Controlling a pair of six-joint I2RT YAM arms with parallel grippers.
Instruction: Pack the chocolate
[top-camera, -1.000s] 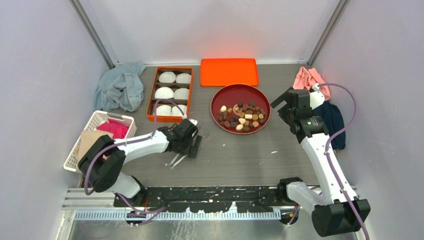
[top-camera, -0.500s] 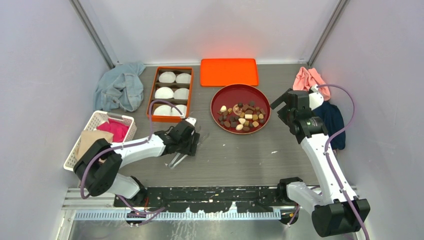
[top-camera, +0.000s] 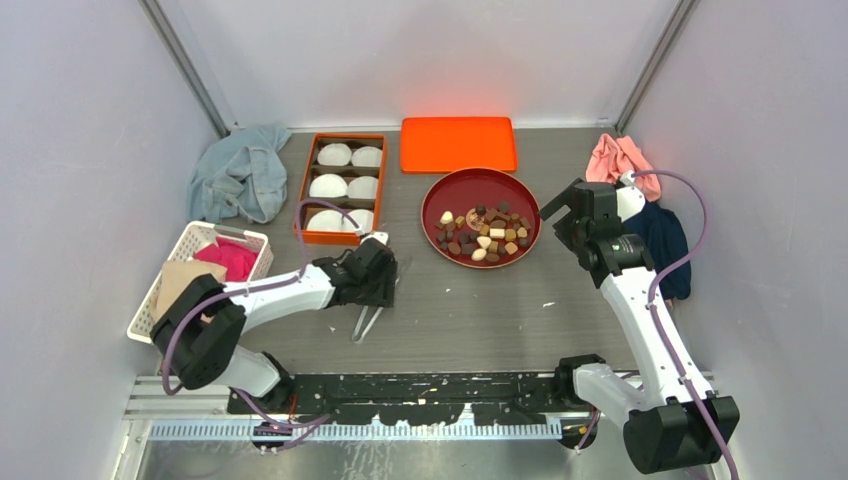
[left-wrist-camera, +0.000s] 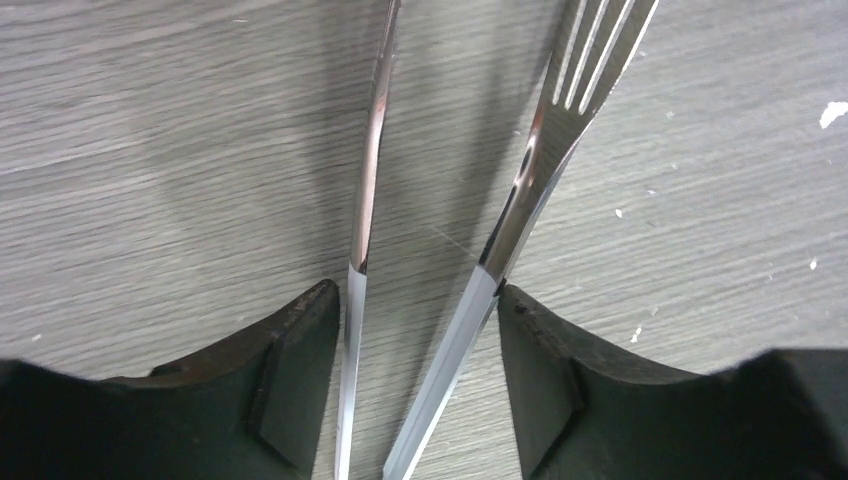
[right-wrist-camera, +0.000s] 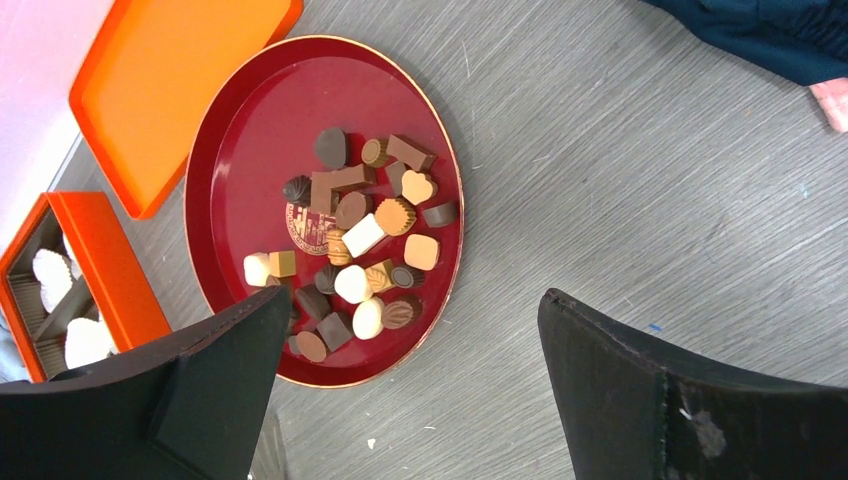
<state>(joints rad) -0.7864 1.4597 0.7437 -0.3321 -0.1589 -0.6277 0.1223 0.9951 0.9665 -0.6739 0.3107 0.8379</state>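
Note:
The chocolate (top-camera: 485, 235) lies as a heap of brown, tan and cream pieces on a round red plate (top-camera: 480, 178), also seen in the right wrist view as chocolate (right-wrist-camera: 360, 240) on the plate (right-wrist-camera: 250, 120). Metal tongs (top-camera: 362, 322) lie on the table left of the plate. My left gripper (top-camera: 378, 293) is partly open around the tongs (left-wrist-camera: 520, 200), one finger outside each arm; the left gripper (left-wrist-camera: 415, 295) straddles them near their joined end. My right gripper (top-camera: 560, 207) hovers open at the plate's right rim, and nothing sits in the right gripper (right-wrist-camera: 415, 295).
An orange box (top-camera: 303, 190) with white paper cups stands left of the plate, its orange lid (top-camera: 458, 143) behind the plate. A white basket (top-camera: 185, 245) and blue cloth (top-camera: 240, 175) sit at left. Pink cloth (top-camera: 620, 155) and dark cloth (top-camera: 660, 235) lie at right.
My left gripper has narrowed around the tongs and shifted slightly up-left; the tongs have swung to point more straight toward the near edge. The right arm barely moved.

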